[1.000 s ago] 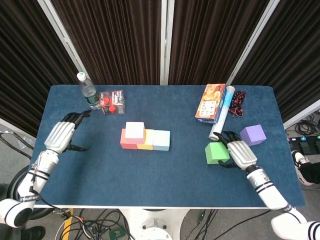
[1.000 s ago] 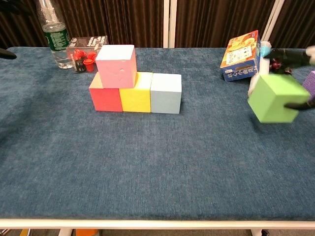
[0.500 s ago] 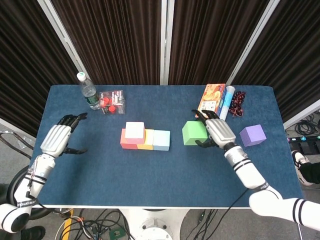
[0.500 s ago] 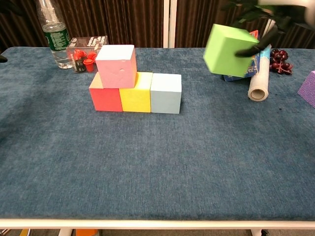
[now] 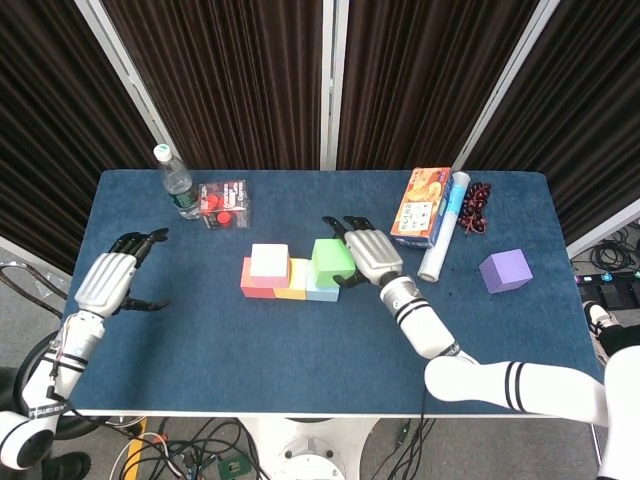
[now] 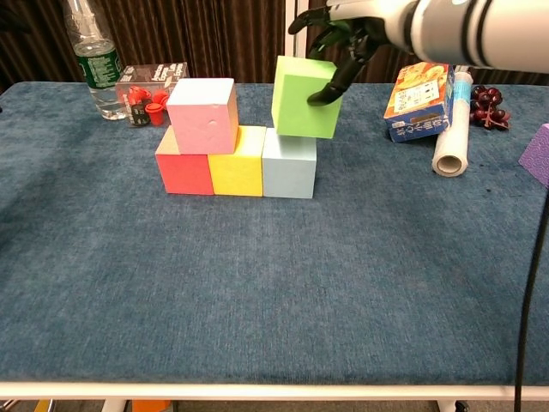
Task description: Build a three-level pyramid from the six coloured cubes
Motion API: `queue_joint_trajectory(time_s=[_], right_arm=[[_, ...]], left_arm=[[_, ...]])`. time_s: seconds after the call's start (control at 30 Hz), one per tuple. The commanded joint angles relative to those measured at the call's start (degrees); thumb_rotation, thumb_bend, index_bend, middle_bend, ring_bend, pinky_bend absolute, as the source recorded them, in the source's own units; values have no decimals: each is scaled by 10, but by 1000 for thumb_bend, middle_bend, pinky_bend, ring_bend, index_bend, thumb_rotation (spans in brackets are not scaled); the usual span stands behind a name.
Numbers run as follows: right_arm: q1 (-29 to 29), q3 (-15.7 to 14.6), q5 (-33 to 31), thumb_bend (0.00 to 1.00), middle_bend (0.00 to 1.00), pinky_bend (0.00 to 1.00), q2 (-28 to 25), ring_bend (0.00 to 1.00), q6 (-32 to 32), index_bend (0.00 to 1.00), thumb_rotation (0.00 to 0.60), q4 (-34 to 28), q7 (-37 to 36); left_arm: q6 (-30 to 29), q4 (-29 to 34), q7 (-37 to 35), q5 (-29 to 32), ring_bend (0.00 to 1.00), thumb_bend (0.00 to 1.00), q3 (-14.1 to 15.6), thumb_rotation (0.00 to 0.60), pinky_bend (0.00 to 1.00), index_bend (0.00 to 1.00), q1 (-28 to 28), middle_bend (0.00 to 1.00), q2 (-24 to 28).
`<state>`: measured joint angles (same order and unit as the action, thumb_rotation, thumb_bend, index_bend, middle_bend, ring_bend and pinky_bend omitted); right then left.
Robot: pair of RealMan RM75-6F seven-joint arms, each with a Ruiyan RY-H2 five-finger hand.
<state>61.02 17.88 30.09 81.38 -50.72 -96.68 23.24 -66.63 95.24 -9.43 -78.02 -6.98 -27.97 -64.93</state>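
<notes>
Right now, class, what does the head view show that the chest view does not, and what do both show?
Only the head view shows the left hand, held open over the table's left part. Only the chest view shows the green cube tilted, its lower edge at the light blue cube. Both show the right hand gripping the green cube, the pink cube on the base row, and the purple cube apart.

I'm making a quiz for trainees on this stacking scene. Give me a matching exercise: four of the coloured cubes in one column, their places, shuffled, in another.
Things:
1. green foam cube
2. pink foam cube
3. purple foam cube
4. yellow foam cube

Places:
A. middle of the bottom row
B. alone on the table, far right
C. held by the right hand over the light blue foam cube
D. atop the red foam cube

Pairs: 1-C, 2-D, 3-B, 4-A
</notes>
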Motion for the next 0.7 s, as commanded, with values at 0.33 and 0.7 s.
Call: queue_joint_trajectory(time_s=[0.33, 0.7], right_arm=[[38, -6, -55, 239, 363, 0, 50, 33, -70, 0, 600, 10, 60], [57, 0, -78, 234, 358, 0, 76, 32, -93, 0, 600, 13, 94]], left_arm=[[6, -5, -5, -10, 132, 22, -2, 600, 107, 72, -1, 151, -1], [9, -14, -20, -14, 132, 21, -2, 600, 107, 72, 1, 151, -4]])
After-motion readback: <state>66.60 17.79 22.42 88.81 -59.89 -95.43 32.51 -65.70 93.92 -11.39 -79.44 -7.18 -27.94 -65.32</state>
